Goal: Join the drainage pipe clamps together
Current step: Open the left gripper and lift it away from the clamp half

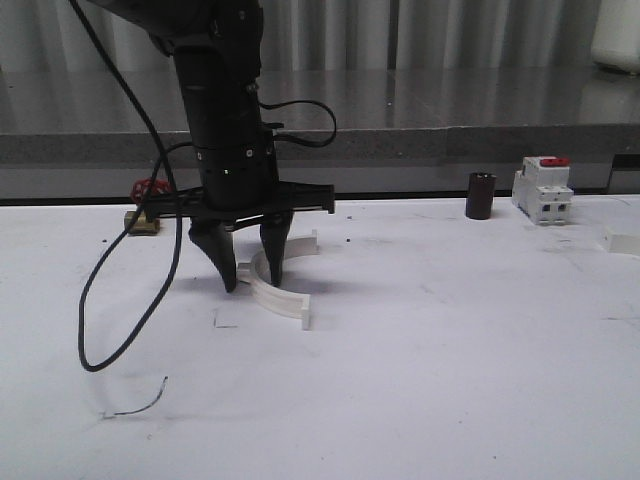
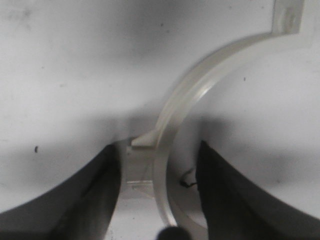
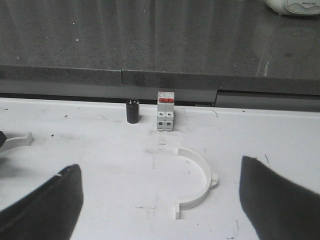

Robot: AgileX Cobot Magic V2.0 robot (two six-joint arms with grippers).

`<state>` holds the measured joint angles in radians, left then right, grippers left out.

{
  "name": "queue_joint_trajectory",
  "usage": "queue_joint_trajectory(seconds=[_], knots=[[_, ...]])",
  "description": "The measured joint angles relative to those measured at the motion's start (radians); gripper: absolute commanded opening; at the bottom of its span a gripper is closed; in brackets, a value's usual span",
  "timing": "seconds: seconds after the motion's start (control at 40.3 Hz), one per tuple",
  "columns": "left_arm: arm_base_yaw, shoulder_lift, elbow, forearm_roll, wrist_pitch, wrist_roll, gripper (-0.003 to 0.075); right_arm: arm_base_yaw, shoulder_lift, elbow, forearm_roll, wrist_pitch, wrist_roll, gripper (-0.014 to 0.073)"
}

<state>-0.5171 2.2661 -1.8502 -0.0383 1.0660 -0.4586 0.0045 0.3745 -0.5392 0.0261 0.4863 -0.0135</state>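
Note:
One white drainage pipe clamp (image 1: 270, 290) lies on the white table left of centre, its arc opening to the right. My left gripper (image 1: 250, 272) stands over it, open, the fingertips down at the table on either side of the band's curved back. In the left wrist view the band (image 2: 175, 110) runs between the two dark fingers (image 2: 95, 200), with a gap on each side. A second clamp (image 3: 197, 177) lies on the table ahead of my open right gripper (image 3: 160, 210), nothing between its fingers. Part of a white piece (image 1: 620, 241) shows at the table's right edge.
A white breaker with a red top (image 1: 543, 190) and a black cylinder (image 1: 481, 195) stand at the back right. A red-handled brass valve (image 1: 143, 205) sits behind the left arm. A black cable (image 1: 95, 300) loops down left of the arm, and a dark scratch marks the table near the front.

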Motion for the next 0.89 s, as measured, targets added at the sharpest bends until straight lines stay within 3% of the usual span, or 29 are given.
queue_joint_trajectory(seconds=[0.074,0.471,0.644,0.892], knots=[[0.0,0.002,-0.018,0.002,0.021,0.004,0.0473,0.0,0.0,0.0,0.0,0.0,0.0,0.0651],[0.0,-0.084,-0.073,0.167,0.151,0.099,0.0456,0.0,0.0,0.0,0.0,0.0,0.0,0.0651],[0.0,-0.18,-0.071,0.173,0.136,0.137,0.0356,0.0,0.0,0.0,0.0,0.0,0.0,0.0651],[0.0,-0.316,-0.071,0.182,0.118,0.177,0.0111,0.0,0.0,0.0,0.0,0.0,0.0,0.0651]])
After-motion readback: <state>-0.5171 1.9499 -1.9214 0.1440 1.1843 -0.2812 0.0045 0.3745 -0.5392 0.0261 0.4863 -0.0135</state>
